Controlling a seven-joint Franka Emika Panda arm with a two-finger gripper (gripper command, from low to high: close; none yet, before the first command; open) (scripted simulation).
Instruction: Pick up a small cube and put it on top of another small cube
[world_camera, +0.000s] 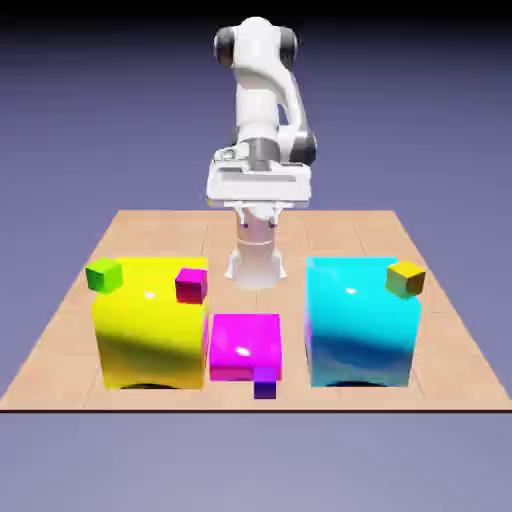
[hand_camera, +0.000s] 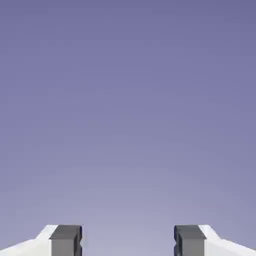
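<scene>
Several small cubes show in the exterior view. A green cube sits at the big yellow block's upper left corner and a magenta cube at its upper right. An ochre cube is at the cyan block's upper right corner. A purple cube lies on the table just in front of the flat magenta block. My gripper hangs high above the table's far side, well away from all cubes. In the hand view the gripper is open, with only backdrop between its fingertips.
Three large blocks stand in a row near the front edge: yellow on the exterior view's left, a low magenta one in the middle, cyan on the right. The wooden table extends behind them to the robot's base.
</scene>
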